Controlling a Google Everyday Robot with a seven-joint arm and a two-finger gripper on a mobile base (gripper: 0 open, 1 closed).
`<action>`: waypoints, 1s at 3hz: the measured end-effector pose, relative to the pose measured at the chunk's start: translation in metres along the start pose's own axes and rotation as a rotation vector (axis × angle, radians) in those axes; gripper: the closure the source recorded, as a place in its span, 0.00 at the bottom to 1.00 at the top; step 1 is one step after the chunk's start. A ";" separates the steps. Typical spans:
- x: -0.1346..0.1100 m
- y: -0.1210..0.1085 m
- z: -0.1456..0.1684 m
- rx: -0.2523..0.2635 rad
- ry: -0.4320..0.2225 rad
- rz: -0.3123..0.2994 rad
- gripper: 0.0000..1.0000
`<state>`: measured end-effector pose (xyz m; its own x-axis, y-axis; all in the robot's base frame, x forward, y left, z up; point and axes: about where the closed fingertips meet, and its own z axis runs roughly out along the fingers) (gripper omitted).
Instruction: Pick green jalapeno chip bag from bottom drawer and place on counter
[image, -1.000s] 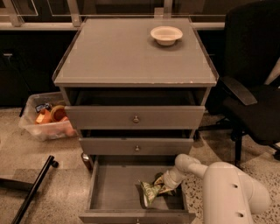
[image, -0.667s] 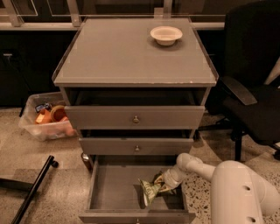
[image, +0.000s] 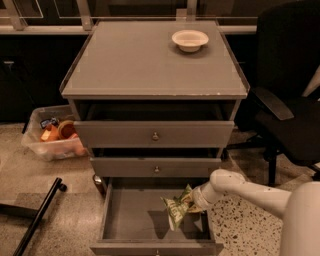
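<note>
Creases cover the green jalapeno chip bag (image: 176, 210), a small light-green and white packet that sits inside the open bottom drawer (image: 155, 246), in the right half of that drawer. It is tilted, its upper corner toward the drawer's right wall and its lower end pointing down at the grey drawer floor. It looks to hang just clear of the floor, with a dark shadow under it.

The gripper (image: 194, 200) is at the bag's upper right corner, just inside the drawer's right wall, and its fingers are clamped on that corner. The white arm (image: 250, 192) runs from there out over the drawer's right wall and off toward the right.

Directly above the bottom drawer is the middle drawer (image: 156, 167), closed or nearly so, and above that the top drawer (image: 155, 134), pulled out a little. Over all three lies the flat grey desk (image: 150, 65). A white bowl (image: 190, 40) stands on it, toward the back right and well above the drawer.

Left of the drawer and farther back, a clear plastic bin (image: 50, 135) with orange things in it rests on the speckled floor (image: 250, 235). A black bar (image: 37, 220) lies on the floor to the drawer's left. A black office chair (image: 290, 100) stands to the drawer's right.
</note>
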<state>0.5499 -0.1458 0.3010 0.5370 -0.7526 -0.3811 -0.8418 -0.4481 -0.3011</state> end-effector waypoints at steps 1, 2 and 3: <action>-0.045 0.005 -0.072 0.028 -0.001 -0.110 1.00; -0.094 -0.001 -0.159 0.051 0.014 -0.262 1.00; -0.095 -0.001 -0.158 0.050 0.012 -0.261 1.00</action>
<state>0.4910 -0.1505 0.4756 0.7348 -0.6204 -0.2742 -0.6706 -0.6036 -0.4313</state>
